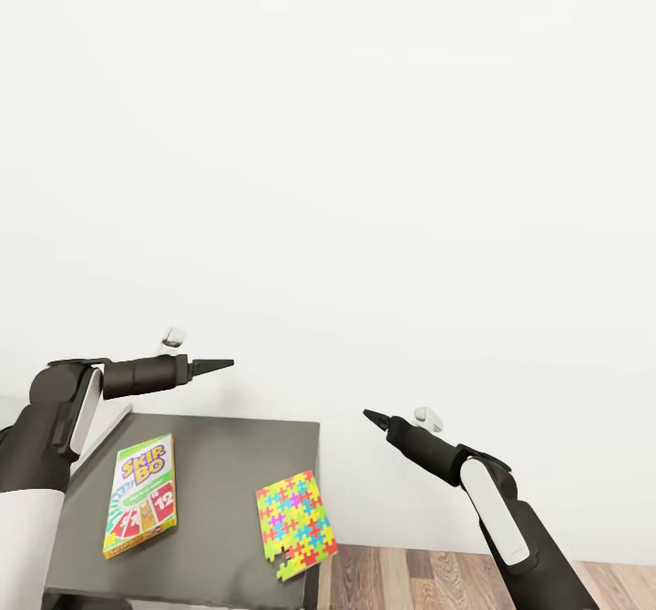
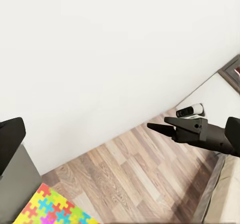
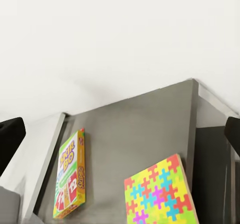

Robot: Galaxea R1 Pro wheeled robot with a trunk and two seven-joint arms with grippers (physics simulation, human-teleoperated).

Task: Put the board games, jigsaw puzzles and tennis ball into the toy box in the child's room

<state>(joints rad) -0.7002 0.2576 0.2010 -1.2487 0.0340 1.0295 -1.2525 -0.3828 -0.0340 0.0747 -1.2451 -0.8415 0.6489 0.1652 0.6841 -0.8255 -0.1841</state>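
Observation:
On the dark grey corner of the table [image 1: 219, 464] lies one board game [image 1: 141, 496], a pale box with green edges, also seen as the board game [image 3: 70, 176]. To its right a yellow jigsaw puzzle [image 1: 293, 523] with many-coloured pieces overhangs the table's right edge; the jigsaw puzzle [image 3: 157, 194] and jigsaw puzzle [image 2: 47, 209] show in both wrist views. My left gripper [image 1: 228, 363] hovers open above the table's back left. My right gripper [image 1: 367, 415] hangs open in the air, off the table's right side, and appears as the right gripper [image 2: 155, 126]. The toy box, tennis ball and bed are out of view.
A plain white wall [image 1: 364, 182] rises straight behind the table. Wooden floor [image 1: 474, 578] lies to the right of the table, under my right arm. The table's dark grey top [image 1: 105, 428] runs off to the left.

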